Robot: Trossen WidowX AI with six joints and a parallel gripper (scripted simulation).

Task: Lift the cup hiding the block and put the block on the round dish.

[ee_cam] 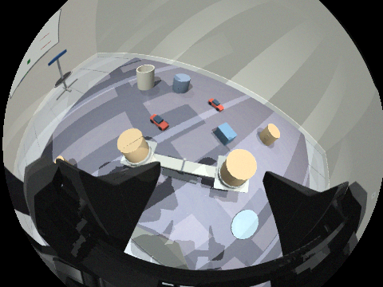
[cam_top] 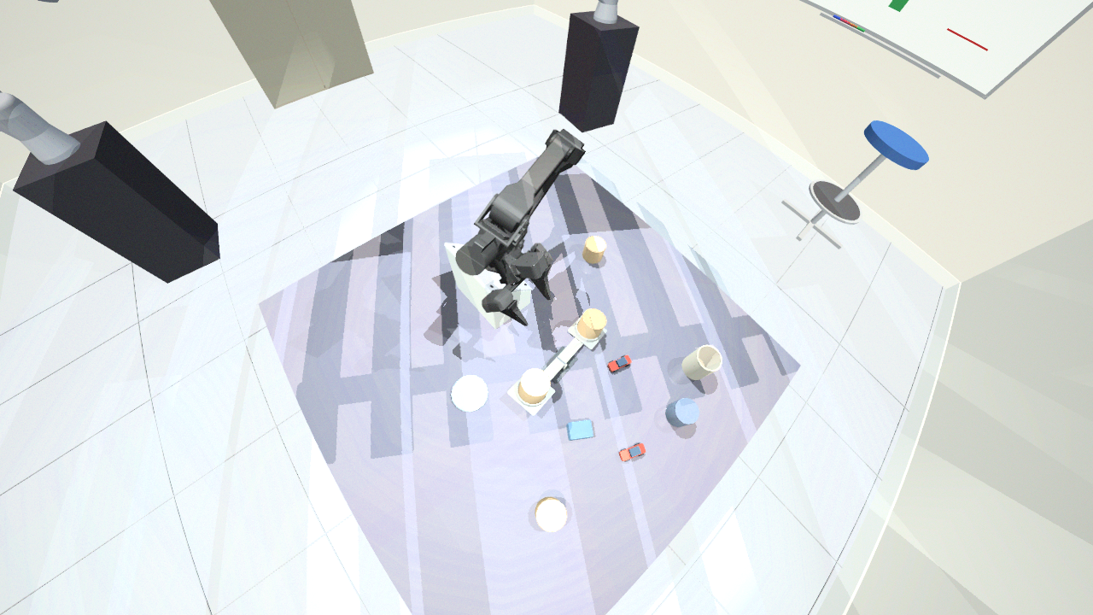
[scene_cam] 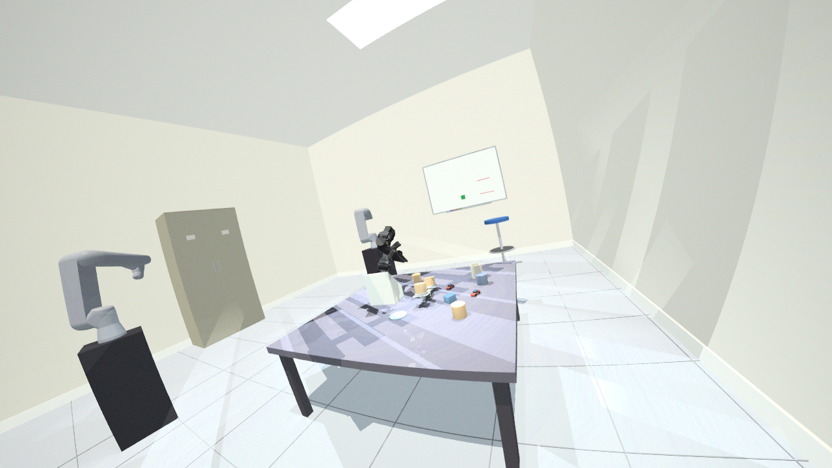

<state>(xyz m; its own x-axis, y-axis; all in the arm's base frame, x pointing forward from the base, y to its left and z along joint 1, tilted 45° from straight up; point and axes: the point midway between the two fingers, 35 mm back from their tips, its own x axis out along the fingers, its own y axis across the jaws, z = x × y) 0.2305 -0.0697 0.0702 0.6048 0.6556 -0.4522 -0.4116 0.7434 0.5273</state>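
Note:
Two tan cups stand upside down on the white balance [cam_top: 564, 359] [ee_cam: 171, 163]. One cup [cam_top: 534, 388] [scene_cam: 420, 288] [ee_cam: 235, 171] is on the end nearer the dish; the other cup [cam_top: 590, 325] [scene_cam: 429, 281] [ee_cam: 134, 147] is on the far end. Which end sits lower is not clear. The hidden block is not visible. The pale round dish [cam_top: 469, 393] [scene_cam: 398, 315] [ee_cam: 245, 224] lies flat with nothing on it. My gripper [cam_top: 537, 311] [ee_cam: 215, 174] is open and empty, above the table and short of the balance, facing it.
Tan cylinders [cam_top: 593, 249] [cam_top: 551, 513] stand apart from the balance. Beyond it are a blue block [cam_top: 580, 430] [ee_cam: 226, 133], red cars [cam_top: 619, 363] [cam_top: 632, 452], a blue cylinder [cam_top: 681, 412] [ee_cam: 181, 83] and a cream open container [cam_top: 701, 362] [ee_cam: 145, 77].

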